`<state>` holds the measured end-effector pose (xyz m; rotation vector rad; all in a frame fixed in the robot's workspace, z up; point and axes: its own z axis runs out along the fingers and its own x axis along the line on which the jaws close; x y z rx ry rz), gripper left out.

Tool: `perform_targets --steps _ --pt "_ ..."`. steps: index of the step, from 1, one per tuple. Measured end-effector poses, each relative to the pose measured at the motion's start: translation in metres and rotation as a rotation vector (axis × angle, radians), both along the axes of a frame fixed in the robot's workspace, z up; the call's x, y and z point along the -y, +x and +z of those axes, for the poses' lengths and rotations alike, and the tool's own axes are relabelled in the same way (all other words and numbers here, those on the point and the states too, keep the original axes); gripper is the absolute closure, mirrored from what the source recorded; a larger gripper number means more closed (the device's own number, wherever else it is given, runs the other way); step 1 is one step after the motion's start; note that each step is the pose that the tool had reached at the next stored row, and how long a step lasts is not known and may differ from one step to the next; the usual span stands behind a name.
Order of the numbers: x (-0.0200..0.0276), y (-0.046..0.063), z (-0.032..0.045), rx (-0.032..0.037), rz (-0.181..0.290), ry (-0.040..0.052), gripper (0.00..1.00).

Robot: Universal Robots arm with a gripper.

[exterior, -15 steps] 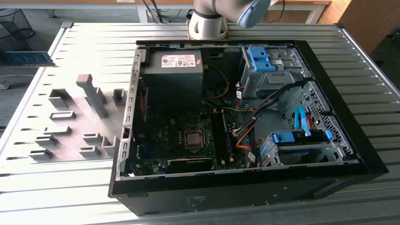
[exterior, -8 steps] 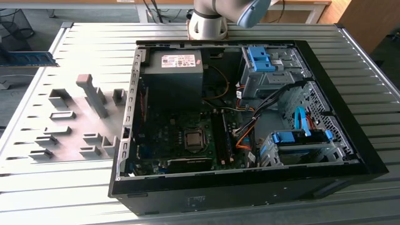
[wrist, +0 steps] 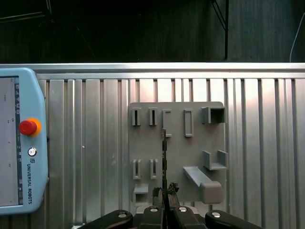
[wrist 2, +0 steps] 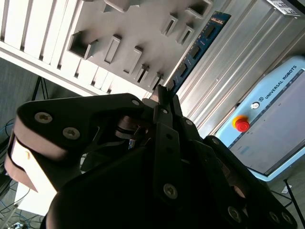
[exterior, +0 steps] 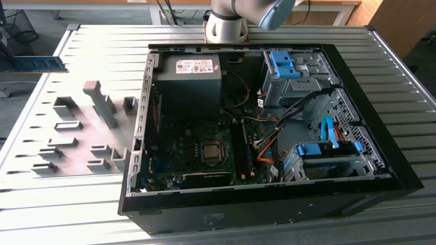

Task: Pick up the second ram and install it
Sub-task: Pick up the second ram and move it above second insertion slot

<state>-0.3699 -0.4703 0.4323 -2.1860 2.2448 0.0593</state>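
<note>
The second ram (wrist 2: 198,45) — a thin, long blue-green circuit-board stick with a row of small black chips — is clamped at one end between the closed fingers of the black metal gripper (wrist 2: 162,98). The rest of the stick reaches straight out past the fingertips. In the first wrist view the stick is seen edge-on as a narrow dark line. There it is held in the air over the flat grey plastic holder plate (wrist: 181,152) with its raised slotted blocks, and no block is seen touching it.

The plate lies on the ribbed aluminium table (wrist: 95,143). A light-blue teach pendant (wrist: 14,119) with a red round button is laid beside it on the same surface.

In the exterior view the stick is seen at the left edge, well apart from the open black computer case (exterior: 272,214) that takes up the right of the table. Inside the case the long black plastic memory slots (exterior: 240,148) are set just beside the processor socket. The silver base of the arm (exterior: 228,23) stands behind the case — at its far side.
</note>
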Motion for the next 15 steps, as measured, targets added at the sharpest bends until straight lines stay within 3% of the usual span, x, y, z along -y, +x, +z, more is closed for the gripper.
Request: perform_targets --steps 15 --pt "0.0000 0.0102 0.0000 0.0001 0.000 0.0000 0.86"
